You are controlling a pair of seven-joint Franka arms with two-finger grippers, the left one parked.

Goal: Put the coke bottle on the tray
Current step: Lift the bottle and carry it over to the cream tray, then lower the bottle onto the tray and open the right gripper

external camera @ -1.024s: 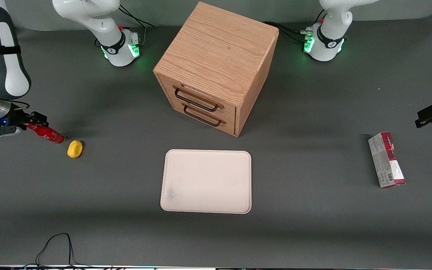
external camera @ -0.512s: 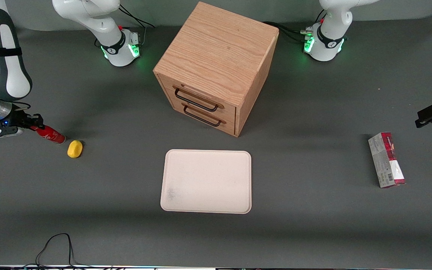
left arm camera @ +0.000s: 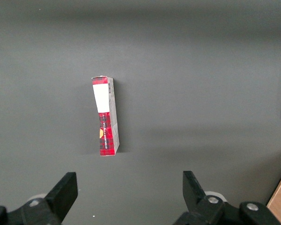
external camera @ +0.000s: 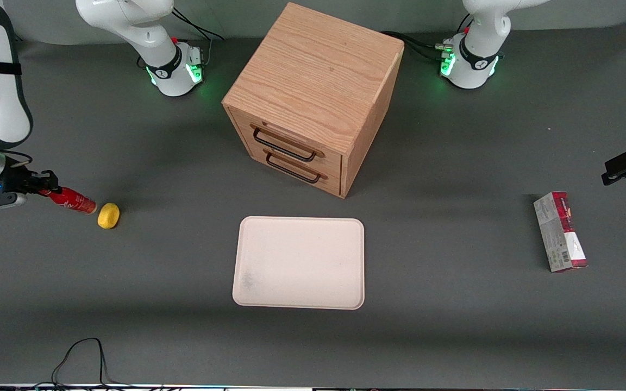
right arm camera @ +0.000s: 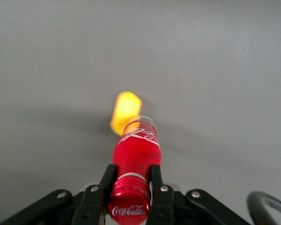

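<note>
Gripping the coke bottle [right arm camera: 136, 154] by its neck, the end effector [external camera: 47, 183] sits low at the working arm's end of the tabletop [external camera: 454, 326], beside the yellow lump [external camera: 108, 215] (bottle tilted). Since a second ago it drew slightly away from the tray [external camera: 299, 263]; next, lift and carry it there

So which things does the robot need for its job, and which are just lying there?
Needed:
coke bottle, gripped at the neck by the gripper at the working arm's end of the table
tray

Just lying about:
yellow lemon-shaped lump
wooden drawer cabinet
red-and-grey box
</note>
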